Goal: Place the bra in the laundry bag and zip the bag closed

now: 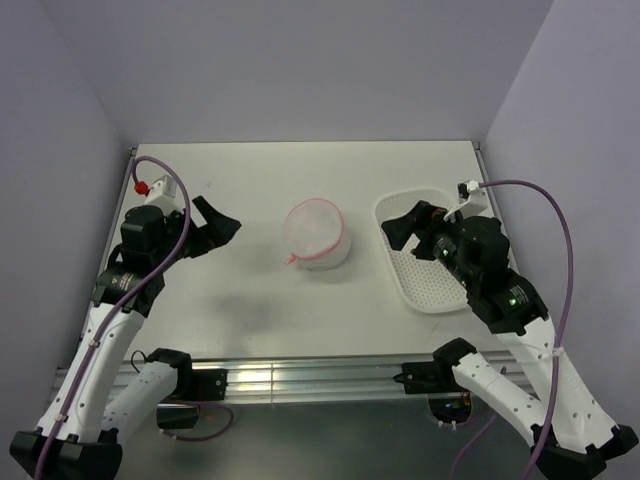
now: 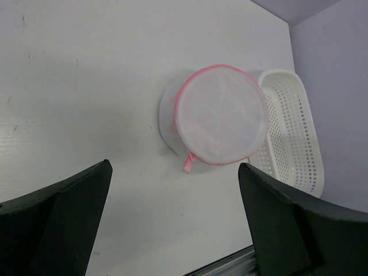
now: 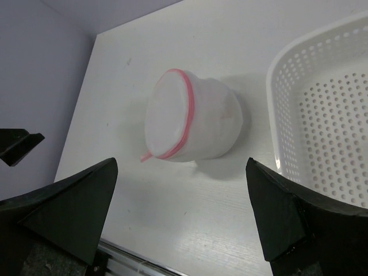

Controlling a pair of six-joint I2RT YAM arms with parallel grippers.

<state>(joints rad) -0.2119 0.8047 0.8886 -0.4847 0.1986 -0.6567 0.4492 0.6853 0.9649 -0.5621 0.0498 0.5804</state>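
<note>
**Overhead view, table [image 1: 250, 180] with both arms at its near edge.** You have the laundry bag [image 1: 318, 235] near the table's centre. It stands on one flat face, its pink-trimmed rim up and its pink zipper tab [image 2: 188, 163] hanging toward 7 o'clock. The mesh shows only pale white within, so you cannot tell the bra apart from the bag.

At 9 o'clock of the bag, your left gripper [image 1: 220, 236] is raised off the table, jaws spread wide and holding nothing. A broad stretch of bare table separates it from the bag.

At 3 o'clock lies the white perforated basket [image 3: 276, 109], close to the bag but apart, with a narrow strip of table between them. Your right gripper [image 1: 395, 232] hangs over the basket's bag-side rim, fingers parted, gripping nothing.

Bare table runs from the bag to the back edge at 12 o'clock. Another strip runs to the metal rail [image 1: 300, 378] at 6 o'clock. The basket's far side lies close to the table's right edge.
</note>
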